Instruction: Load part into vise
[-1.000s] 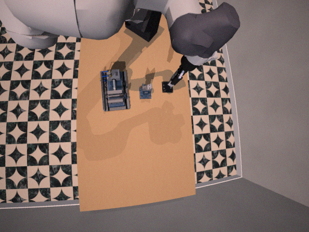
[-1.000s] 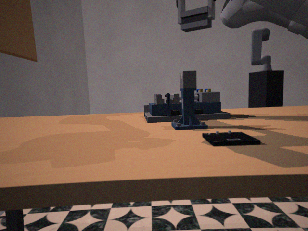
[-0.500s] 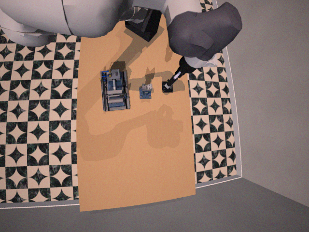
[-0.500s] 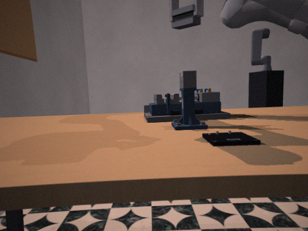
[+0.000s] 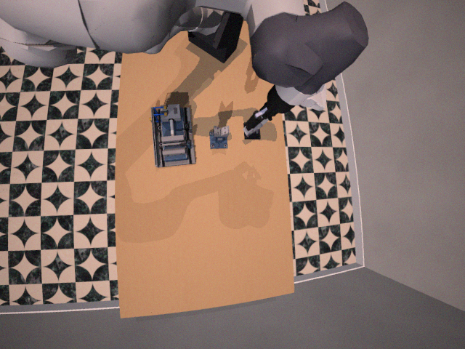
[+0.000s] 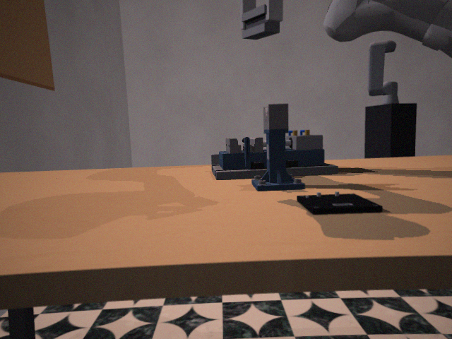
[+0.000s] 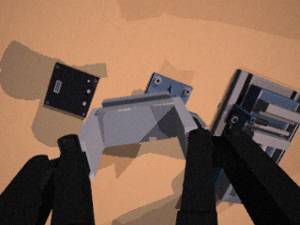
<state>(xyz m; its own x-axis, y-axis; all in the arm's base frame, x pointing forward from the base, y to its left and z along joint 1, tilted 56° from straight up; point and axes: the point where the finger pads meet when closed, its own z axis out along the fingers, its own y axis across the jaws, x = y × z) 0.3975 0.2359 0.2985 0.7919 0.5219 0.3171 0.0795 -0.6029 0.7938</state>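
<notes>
Grey slotted block: the part (image 5: 250,130) (image 6: 260,30) (image 7: 138,124) is off the table and spans the space between the fingers; the exterior view shows its long groove on a side face, so the slot does not face up.
Black two-finger gripper: its jaws (image 5: 255,123) (image 6: 261,20) (image 7: 138,136) are closed on the block, standing partly apart at the block's width.
Grey jointed arm: it (image 5: 307,49) (image 6: 383,18) reaches in from the far side in the exterior view.
Black square infeed plate: it (image 5: 256,136) (image 6: 341,205) (image 7: 70,90) lies on the right in the top view, bearing small pale pins, partly covered there by the gripper and block.
Blue-and-grey V-block stand: it (image 5: 219,138) (image 6: 276,155) (image 7: 170,87) stands upright between plate and vise.
Blue-and-grey vise: it (image 5: 172,129) (image 6: 237,160) (image 7: 274,105) sits on the left in the top view, its grey jaws apart, with the part outside it.
Grey air cylinder: it (image 5: 174,111) (image 6: 307,142) is at the right end of the vise in the exterior view.
Orange-tan tabletop: it (image 5: 206,259) (image 6: 182,241) (image 7: 164,39) carries plate, stand and vise, with broad shadows across it.
</notes>
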